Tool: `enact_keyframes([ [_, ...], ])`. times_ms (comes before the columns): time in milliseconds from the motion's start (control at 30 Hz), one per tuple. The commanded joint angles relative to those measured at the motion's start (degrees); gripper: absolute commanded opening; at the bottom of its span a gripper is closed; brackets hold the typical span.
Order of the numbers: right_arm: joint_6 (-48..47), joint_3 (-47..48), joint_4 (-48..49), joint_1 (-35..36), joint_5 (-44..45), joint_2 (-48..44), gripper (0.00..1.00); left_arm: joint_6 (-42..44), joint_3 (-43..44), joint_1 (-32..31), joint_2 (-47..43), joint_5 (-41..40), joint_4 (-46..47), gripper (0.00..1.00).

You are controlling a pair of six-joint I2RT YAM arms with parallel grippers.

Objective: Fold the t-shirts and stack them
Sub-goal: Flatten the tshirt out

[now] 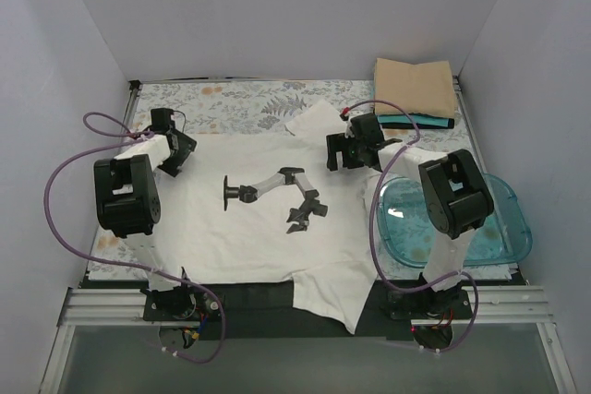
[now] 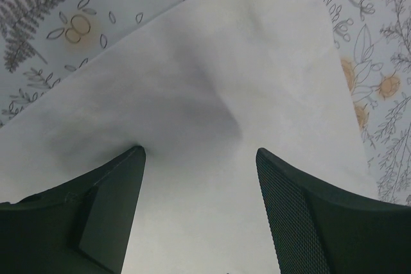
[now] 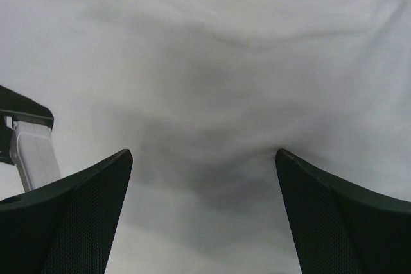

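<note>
An off-white t-shirt (image 1: 259, 237) lies spread flat over the table, a dark robot-arm print (image 1: 277, 193) at its middle. My left gripper (image 1: 175, 156) is at the back corner of its hem. In the left wrist view the gripper (image 2: 200, 152) is open, fingertips down on the white cloth (image 2: 244, 62). My right gripper (image 1: 343, 152) is at the shirt's right shoulder. It is open (image 3: 204, 152), its tips touching the cloth (image 3: 212, 43) and holding nothing. At the back right lies a stack of folded t-shirts: tan (image 1: 414, 86) on top, teal (image 1: 416, 118) and a black edge under it.
A clear blue plastic tub (image 1: 499, 228) stands at the right, under my right arm. The floral table cover (image 1: 231, 103) shows behind the shirt. A sleeve of the shirt hangs over the table's near edge (image 1: 332, 306). White walls close in three sides.
</note>
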Motion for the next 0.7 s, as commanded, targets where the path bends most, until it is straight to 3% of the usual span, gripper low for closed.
enact_keyframes([
  [0,-2.93,6.73,-2.60,-0.14,-0.19,4.51,0.98,1.67,4.30,1.67,5.32,0.26,-0.56,0.69],
  [667,-9.78,49.02,-15.09,-4.80,-7.75,31.76,0.98,6.07,35.51,4.31,27.74,6.42,-3.46,0.69],
])
